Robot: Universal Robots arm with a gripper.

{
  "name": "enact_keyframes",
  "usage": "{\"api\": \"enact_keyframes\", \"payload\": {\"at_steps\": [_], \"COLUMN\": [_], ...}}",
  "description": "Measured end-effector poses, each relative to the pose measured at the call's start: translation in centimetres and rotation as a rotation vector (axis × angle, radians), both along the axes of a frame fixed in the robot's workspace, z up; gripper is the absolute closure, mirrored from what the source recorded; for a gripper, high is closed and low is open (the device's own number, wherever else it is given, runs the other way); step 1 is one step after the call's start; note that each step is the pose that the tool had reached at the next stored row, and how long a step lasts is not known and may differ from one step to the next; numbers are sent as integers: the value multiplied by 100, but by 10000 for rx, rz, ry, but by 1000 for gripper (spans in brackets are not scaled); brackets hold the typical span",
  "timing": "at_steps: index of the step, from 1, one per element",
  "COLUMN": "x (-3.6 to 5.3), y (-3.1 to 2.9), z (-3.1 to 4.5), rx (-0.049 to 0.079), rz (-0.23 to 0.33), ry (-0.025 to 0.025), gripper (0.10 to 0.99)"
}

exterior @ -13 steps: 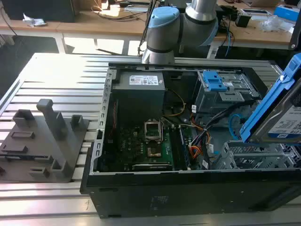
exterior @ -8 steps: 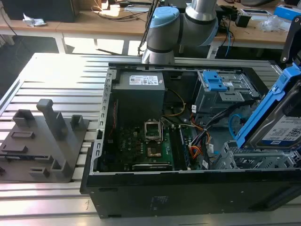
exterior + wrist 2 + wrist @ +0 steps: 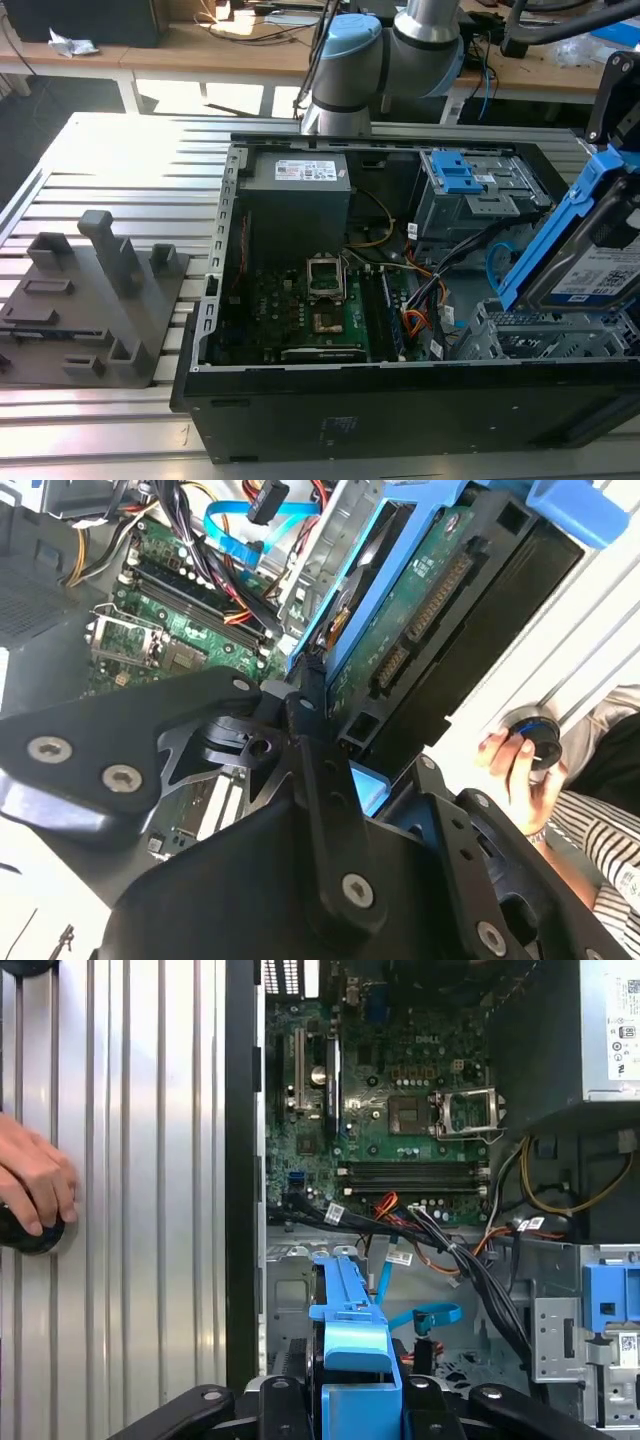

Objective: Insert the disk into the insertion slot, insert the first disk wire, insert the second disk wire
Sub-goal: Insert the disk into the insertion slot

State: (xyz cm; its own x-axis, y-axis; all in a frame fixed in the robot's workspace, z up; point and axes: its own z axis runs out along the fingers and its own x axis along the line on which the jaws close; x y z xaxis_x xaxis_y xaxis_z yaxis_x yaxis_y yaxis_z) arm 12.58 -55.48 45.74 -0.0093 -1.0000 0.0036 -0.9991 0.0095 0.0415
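1. your claw [image 3: 352, 1396] is closed on the disk [image 3: 592, 262]; its black fingers [image 3: 320, 780] press the blue bracket [image 3: 350, 1332] from both sides.
2. the disk hangs tilted at the exterior view's right, over the near side of the open computer case [image 3: 300, 420], with one end high and the other low.
3. the insertion slot [image 3: 540, 338], the grey perforated cage, sits just under the low end of the disk. the disk is not yet inside it, and i cannot tell if the two touch.
4. the first disk wire [image 3: 384, 1204] lies among black cables just beside the edge of the motherboard [image 3: 400, 1110]. i cannot tell where its plug is.
5. the second disk wire [image 3: 430, 1314] makes a curved loop on the case floor, near the disk but apart from it.
6. in the second wrist view the connectors [image 3: 425, 605] of the disk are bare, with nothing plugged in.
7. a person's hand [image 3: 35, 1182] rests on a dark round thing [image 3: 30, 1238] on the ribbed tabletop [image 3: 140, 1210], outside the case.
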Motion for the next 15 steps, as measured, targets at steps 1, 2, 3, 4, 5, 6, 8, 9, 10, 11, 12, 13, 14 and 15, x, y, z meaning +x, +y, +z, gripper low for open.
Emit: {"api": "enact_keyframes", "payload": {"at_steps": [1, 2, 3, 4, 5, 6, 8, 9, 10, 11, 12, 13, 14, 15], "x": [4, 8, 11, 15, 17, 20, 31, 35, 38, 42, 47, 51, 51, 51], "y": [8, 13, 16, 24, 28, 33, 50, 54, 56, 60, 63, 66, 66, 66], "z": [-45, -83, -108, -135, -149, -162, -198, -213, -225, -236, -250, -280, -295, -313], "rx": [4, 1, 0, -1, -1, 1, 1, 3, 3, 1, 2, 0, 0, 0], "rz": [1, 2, 2, 1, 1, 2, 2, 1, 1, 2, 2, 1, 1, 0], "ry": [1, 4, 6, 7, 8, 9, 10, 11, 12, 13, 14, 14, 15, 16], "gripper": [722, 722, 722, 722, 722, 722, 722, 722, 722, 722, 722, 722, 722, 722]}}
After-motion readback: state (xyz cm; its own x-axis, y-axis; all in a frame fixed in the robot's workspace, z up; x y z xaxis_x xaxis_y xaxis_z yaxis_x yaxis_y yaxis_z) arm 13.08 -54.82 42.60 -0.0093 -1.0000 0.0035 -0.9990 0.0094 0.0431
